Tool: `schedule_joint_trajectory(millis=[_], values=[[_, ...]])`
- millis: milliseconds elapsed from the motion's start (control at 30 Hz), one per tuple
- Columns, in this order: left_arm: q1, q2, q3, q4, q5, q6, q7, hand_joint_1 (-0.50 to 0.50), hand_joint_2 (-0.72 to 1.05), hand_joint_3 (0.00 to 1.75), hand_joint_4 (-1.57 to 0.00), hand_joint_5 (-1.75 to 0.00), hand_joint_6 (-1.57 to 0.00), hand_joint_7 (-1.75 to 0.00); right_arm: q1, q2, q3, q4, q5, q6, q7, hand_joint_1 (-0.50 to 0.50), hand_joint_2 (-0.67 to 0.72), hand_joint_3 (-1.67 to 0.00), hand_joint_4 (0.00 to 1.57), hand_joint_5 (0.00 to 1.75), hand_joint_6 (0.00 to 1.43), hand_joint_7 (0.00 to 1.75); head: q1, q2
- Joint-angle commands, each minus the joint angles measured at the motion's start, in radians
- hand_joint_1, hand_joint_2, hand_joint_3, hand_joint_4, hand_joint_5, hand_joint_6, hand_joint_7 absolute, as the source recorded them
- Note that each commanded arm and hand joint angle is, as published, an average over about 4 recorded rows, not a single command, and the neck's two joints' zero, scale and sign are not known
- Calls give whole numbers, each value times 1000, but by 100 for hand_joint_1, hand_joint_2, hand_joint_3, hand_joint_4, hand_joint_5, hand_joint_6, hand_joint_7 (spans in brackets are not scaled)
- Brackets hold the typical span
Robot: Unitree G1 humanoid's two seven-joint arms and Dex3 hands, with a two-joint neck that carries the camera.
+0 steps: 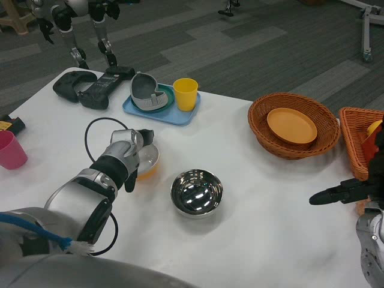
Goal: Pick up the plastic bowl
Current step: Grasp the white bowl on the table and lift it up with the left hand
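Left hand (127, 157) on the plastic bowl (147, 162)

The small orange, pale-lined bowl sits left of the steel bowl (197, 193), fingers clasping its rim; the right hand (348, 192) hovers apart, fingers outstretched.

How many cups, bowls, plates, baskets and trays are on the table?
Cups: 2, a yellow plastic cup and a pink plastic cup.
Bowls: 2, a shiny steel bowl and an orange plastic bowl at the left robot hand.
Plates: 2, an orange round plate and a green plate on the blue tray.
Baskets: 2, a round wicker basket and a second wicker basket.
Trays: 1, a blue tray.
Total: 9
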Motion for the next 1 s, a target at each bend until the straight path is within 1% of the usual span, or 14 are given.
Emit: schedule_joint_trajectory(millis=[33, 167, 367, 467, 533, 600, 667, 733, 767, 800, 867, 900, 933, 1000], values=[[23, -14, 28, 7, -9, 1, 11, -50, -6, 0, 0, -21, 0, 0, 12, -12, 3, -6, 6, -12, -2, -46, 72, 0, 0, 0, 0, 0, 1, -3], [28, -19, 37, 8, -18, 0, 17, -50, 12, 0, 0, -21, 0, 0, 12, -12, 3, -4, 7, -12, -2, -46, 72, 0, 0, 0, 0, 0, 1, -4], [40, -29, 61, 7, -32, -8, 26, -50, 25, 0, 0, -21, 0, 0, 12, -14, 3, 1, 9, -12, -2, -46, 72, 0, 0, 0, 0, 0, 4, -6], [41, -29, 64, 7, -35, -9, 26, -50, 25, 7, 0, -21, 0, 0, 12, -15, 3, 2, 9, -12, -2, -46, 72, 0, 0, 0, 0, 0, 5, -6], [41, -28, 67, 7, -38, -12, 27, -46, 29, 9, 0, -21, 0, -3, 12, -14, 3, 4, 9, -12, -2, -46, 72, 0, 0, 0, 0, 0, 4, -7], [41, -27, 67, 8, -41, -15, 28, -41, 34, 9, 0, -26, 0, -10, 12, -13, 3, 6, 9, -12, -2, -46, 72, 0, 0, 0, 0, 0, 4, -8], [41, -26, 66, 11, -41, -21, 28, -33, 38, 13, 0, -41, 0, -21, 12, -13, 3, 6, 10, -12, -2, -46, 72, 0, 0, 0, 0, 0, 4, -8], [41, -25, 67, 14, -43, -25, 28, -23, 43, 17, 0, -62, 0, -31, 12, -13, 3, 7, 11, -12, -2, -46, 72, 0, 0, 0, 0, 0, 5, -8], [41, -24, 67, 15, -45, -25, 28, -16, 45, 17, 0, -72, 0, -38, 12, -13, 3, 7, 11, -12, -2, -46, 72, 0, 0, 0, 0, 0, 6, -8], [40, -24, 68, 17, -47, -25, 28, -9, 47, 17, 0, -87, 0, -49, 12, -13, 3, 8, 11, -12, -2, -47, 72, 0, 0, 0, 0, 0, 7, -9], [40, -23, 66, 18, -48, -25, 28, 0, 52, 17, 0, -113, 0, -73, 12, -13, 3, 9, 11, -12, -2, -47, 72, 0, 0, 0, 0, 0, 7, -9], [40, -22, 63, 18, -48, -25, 27, -1, 52, 20, 0, -128, 0, -86, 12, -13, 3, 9, 11, -12, -2, -48, 72, 0, 0, 0, 0, 0, 8, -9], [40, -22, 59, 18, -47, -25, 27, -3, 52, 22, 0, -144, 0, -96, 12, -13, 4, 10, 12, -12, -2, -47, 72, 0, 0, 0, 0, 0, 8, -10], [40, -19, 48, 17, -44, -25, 25, -5, 49, 28, 0, -169, 0, -112, 11, -14, 4, 11, 12, -11, -2, -48, 72, 0, 0, 0, 0, 0, 9, -10]])
